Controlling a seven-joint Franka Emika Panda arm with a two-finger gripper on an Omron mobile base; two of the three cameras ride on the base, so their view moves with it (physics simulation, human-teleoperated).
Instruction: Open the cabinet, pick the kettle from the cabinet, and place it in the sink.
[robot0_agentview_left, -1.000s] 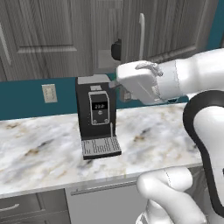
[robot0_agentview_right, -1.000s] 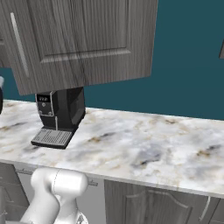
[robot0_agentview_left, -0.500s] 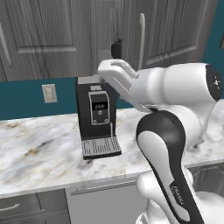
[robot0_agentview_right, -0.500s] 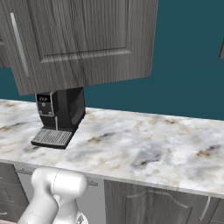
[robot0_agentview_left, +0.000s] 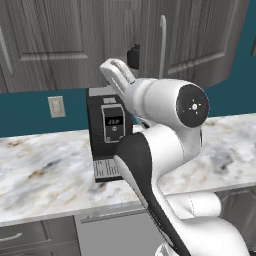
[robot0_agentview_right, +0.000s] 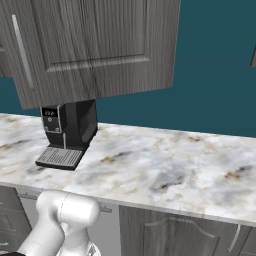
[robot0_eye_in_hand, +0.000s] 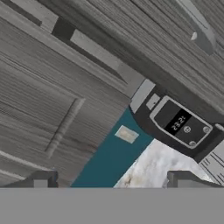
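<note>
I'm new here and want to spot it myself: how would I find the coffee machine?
Start at the dark grey wall cabinet above the marble counter. Directly beneath it stands the coffee machine: boxy, black, with a small lit display and a ribbed drip tray, the one appliance standing there.

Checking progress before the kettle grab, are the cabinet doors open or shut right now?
Partly open: the right cabinet door stands ajar, handle untouched, a dark kettle-like object visible through the gap.

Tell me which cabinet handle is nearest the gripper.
The silver handle just right of the gripper in the left base view; the other handle sits far off at that view's left edge.
</note>
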